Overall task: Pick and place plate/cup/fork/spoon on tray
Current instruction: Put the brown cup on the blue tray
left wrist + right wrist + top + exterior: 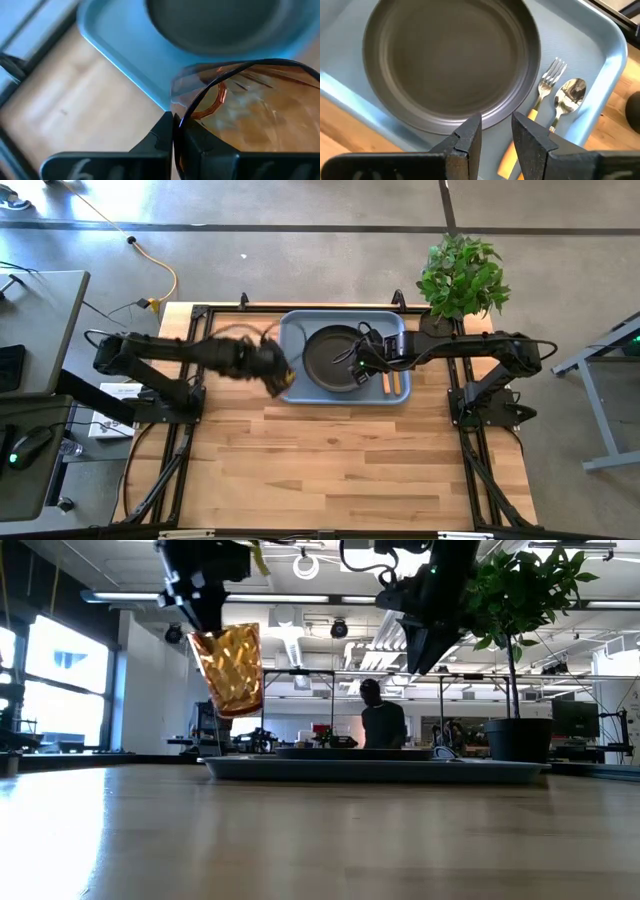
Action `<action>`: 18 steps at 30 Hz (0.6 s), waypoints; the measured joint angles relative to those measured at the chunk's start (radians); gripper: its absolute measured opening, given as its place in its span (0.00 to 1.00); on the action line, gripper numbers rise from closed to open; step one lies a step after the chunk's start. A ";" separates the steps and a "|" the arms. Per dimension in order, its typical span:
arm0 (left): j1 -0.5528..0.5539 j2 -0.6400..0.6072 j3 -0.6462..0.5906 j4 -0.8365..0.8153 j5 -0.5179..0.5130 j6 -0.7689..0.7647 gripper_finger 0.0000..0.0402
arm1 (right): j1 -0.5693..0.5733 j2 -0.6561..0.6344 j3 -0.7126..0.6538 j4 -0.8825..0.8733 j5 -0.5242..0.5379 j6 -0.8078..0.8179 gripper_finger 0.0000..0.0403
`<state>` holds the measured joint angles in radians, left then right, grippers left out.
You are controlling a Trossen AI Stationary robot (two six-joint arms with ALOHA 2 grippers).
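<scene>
Amber glass catches our eye first — the cup (229,668) hangs tilted in the air, well above the wooden table (340,460), pinched at its rim by the left gripper (175,132); in the left wrist view we see the two dark fingers pressed together on the cup's wall, one inside and one outside. From above, the left gripper (272,368) sits at the near left corner of the tray (292,330), the cup (284,379) showing just at the tray's edge; we cannot tell whether it is over the tray or just beside it.

The tray lies at the far middle of the table; on it rests the plate (451,62), dark and matte, taking up most of the tray's left and centre. To the plate's right, on the bare blue surface, lie the fork (546,90) and the spoon (567,100) side by side, nearly parallel, tines and bowl pointing toward the far edge; the fork is nearer the plate, its tines just beside the rim.

The right gripper (496,135) hovers over the tray at the plate's near right edge — its fingers a narrow gap apart, holding nothing. A potted plant (462,275) stands at the table's far right corner.
</scene>
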<state>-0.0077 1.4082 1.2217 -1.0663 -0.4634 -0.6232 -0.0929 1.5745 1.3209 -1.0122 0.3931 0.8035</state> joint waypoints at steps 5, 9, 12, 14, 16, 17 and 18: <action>0.193 0.000 0.050 0.082 -0.002 0.234 0.01 | -0.033 0.000 0.000 0.001 0.001 0.022 0.24; 0.337 -0.001 0.082 0.214 0.047 0.427 0.01 | -0.055 0.000 0.000 0.004 0.000 0.054 0.24; 0.431 -0.001 0.092 0.325 0.117 0.552 0.02 | -0.073 0.000 0.000 0.004 -0.004 0.078 0.24; 0.482 -0.001 0.099 0.385 0.145 0.617 0.02 | -0.083 0.000 0.000 0.004 -0.010 0.090 0.24; 0.528 -0.001 0.104 0.432 0.160 0.673 0.02 | -0.092 0.000 0.000 0.004 -0.012 0.105 0.24; 0.549 -0.001 0.105 0.455 0.167 0.697 0.02 | -0.096 0.000 0.000 0.004 -0.012 0.116 0.24; 0.568 -0.001 0.105 0.479 0.169 0.720 0.02 | -0.101 0.000 0.000 0.004 -0.013 0.124 0.24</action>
<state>0.5603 1.4077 1.3266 -0.5876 -0.2944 0.0968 -0.1938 1.5745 1.3209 -1.0080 0.3805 0.9270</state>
